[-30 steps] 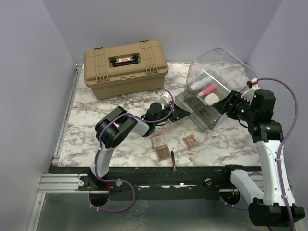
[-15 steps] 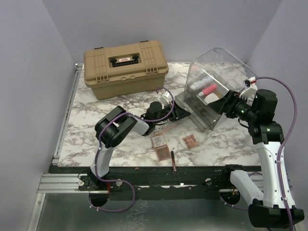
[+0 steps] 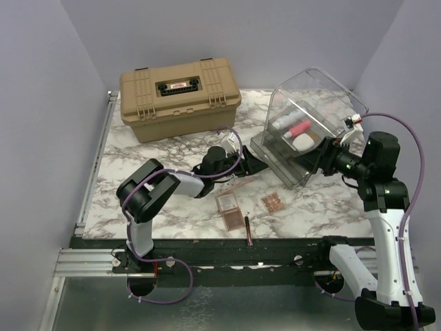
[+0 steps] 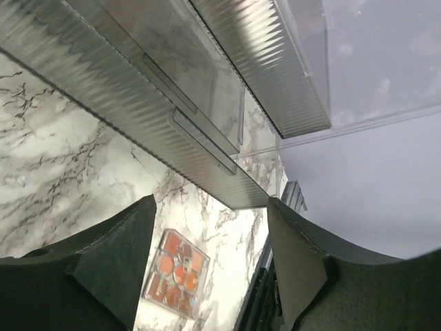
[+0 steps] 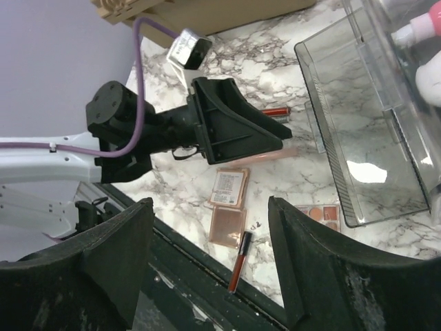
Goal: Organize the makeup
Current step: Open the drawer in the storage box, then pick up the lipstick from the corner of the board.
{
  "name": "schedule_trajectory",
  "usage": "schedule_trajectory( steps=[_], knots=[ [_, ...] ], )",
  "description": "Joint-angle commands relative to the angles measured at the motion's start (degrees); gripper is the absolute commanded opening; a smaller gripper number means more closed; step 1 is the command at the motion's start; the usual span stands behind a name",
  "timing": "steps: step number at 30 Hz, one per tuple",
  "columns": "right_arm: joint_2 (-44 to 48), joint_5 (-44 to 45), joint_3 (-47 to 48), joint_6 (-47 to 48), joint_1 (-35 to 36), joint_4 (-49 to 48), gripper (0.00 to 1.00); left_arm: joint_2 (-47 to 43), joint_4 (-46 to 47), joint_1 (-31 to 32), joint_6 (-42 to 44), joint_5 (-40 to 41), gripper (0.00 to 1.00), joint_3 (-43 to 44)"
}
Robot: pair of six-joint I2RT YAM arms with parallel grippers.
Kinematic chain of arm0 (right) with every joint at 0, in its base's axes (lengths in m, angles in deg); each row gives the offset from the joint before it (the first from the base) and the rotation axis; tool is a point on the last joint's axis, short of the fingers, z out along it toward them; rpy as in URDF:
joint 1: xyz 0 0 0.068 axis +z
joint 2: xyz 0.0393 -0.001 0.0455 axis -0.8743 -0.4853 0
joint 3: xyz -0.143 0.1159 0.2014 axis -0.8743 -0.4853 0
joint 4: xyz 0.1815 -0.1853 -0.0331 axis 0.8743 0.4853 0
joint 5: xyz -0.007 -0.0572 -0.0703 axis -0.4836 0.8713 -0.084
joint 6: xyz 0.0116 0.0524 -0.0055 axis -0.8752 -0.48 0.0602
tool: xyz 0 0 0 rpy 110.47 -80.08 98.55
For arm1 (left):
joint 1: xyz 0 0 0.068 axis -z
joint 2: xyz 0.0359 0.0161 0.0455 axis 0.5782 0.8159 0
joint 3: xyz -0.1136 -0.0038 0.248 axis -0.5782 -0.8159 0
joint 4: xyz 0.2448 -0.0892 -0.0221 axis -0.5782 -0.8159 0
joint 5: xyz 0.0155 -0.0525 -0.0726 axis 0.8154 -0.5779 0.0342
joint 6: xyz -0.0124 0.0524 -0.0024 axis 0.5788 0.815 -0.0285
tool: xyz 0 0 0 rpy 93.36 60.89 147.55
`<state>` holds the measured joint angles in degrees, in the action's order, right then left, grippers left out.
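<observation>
The tilted clear bin (image 3: pixel 306 103) holds a white tube (image 3: pixel 286 117), a pink tube (image 3: pixel 299 128) and a white oval piece (image 3: pixel 304 141). On the marble lie two square palettes (image 3: pixel 227 201) (image 3: pixel 233 219), a multi-colour palette (image 3: pixel 273 203) and a red-black pencil (image 3: pixel 248 229). My left gripper (image 3: pixel 255 160) is open at the bin's lower drawer (image 4: pixel 172 124), with nothing held; the multi-colour palette (image 4: pixel 176 281) shows between its fingers. My right gripper (image 3: pixel 311 157) is open and empty at the bin's right front. The right wrist view shows the pencil (image 5: pixel 238 261) and an open drawer (image 5: pixel 365 138).
A large tan hard case (image 3: pixel 179 96) stands at the back left. A red item (image 5: pixel 275 112) and a long pink stick (image 5: pixel 275 153) lie under the left gripper. The table's black front rail (image 3: pixel 227 245) runs just beyond the pencil.
My left gripper has opened from nearly shut, and that arm's elbow has swung left. My right gripper has opened a little wider and edged left toward the bin.
</observation>
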<state>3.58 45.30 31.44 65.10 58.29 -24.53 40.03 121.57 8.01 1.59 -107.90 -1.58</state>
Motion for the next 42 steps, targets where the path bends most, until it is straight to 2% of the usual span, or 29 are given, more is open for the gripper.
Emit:
schedule_trajectory(
  steps=[1, 5, 15, 20, 27, 28, 30, 32, 33, 36, 37, 39, 42],
  knots=[
    [1.7, -2.6, 2.2, 1.5, -0.2, 3.8, 0.73, -8.0, -3.7, -1.1, 4.9, 5.0, 0.7, -4.9],
    [2.6, -1.7, 2.8, 3.3, -0.1, 6.6, 0.73, -15.7, -9.0, -1.8, 8.4, 9.7, 0.72, -8.6],
    [4.8, 1.1, 0.9, 6.9, 0.4, 11.9, 0.71, -31.6, -26.0, -2.6, 15.8, 26.8, 0.88, -11.8],
    [6.0, 2.9, 0.8, 7.8, 1.3, 14.0, 0.7, -35.4, -30.0, -3.5, 16.1, 31.0, 0.92, -13.2],
    [5.2, 7.3, -1.2, 7.6, 5.0, 14.7, 0.7, -35.3, -31.5, -4.4, 15.0, 31.7, 0.92, -13.4],
    [4.8, 8.8, -1.5, 6.8, 6.9, 13.9, 0.7, -35.1, -31.8, -4.4, 15.0, 31.8, 0.93, -13.2],
    [3.6, 17.2, -2.0, 4.1, 12.9, 13.1, 0.7, -35.1, -32.2, -4.5, 15.0, 32.2, 0.93, -12.9],
    [0.9, 27.0, -3.2, -0.4, 23.2, 11.7, 0.7, -35.0, -32.7, -4.7, 15.2, 32.4, 0.93, -12.6],
    [-0.6, 32.6, -4.0, -4.2, 31.0, 10.6, 0.7, -35.0, -33.0, -4.8, 15.3, 32.5, 0.92, -12.6],
    [-7.0, 58.0, -3.1, -15.6, 57.6, 9.1, 0.73, -35.6, -34.7, -5.4, 15.5, 32.6, 0.93, -12.2],
    [-10.3, 63.1, -1.3, -17.9, 63.2, 10.5, 0.74, -36.1, -35.4, -5.6, 15.6, 32.8, 0.93, -12.4],
    [-17.2, 68.1, 1.1, -21.4, 68.7, 13.3, 0.73, -37.7, -36.5, -6.0, 15.8, 33.2, 0.93, -13.1],
    [-23.7, 69.4, 0.4, -23.7, 72.3, 12.7, 0.73, -40.9, -39.5, -6.9, 16.2, 35.3, 0.93, -14.5]
  ],
)
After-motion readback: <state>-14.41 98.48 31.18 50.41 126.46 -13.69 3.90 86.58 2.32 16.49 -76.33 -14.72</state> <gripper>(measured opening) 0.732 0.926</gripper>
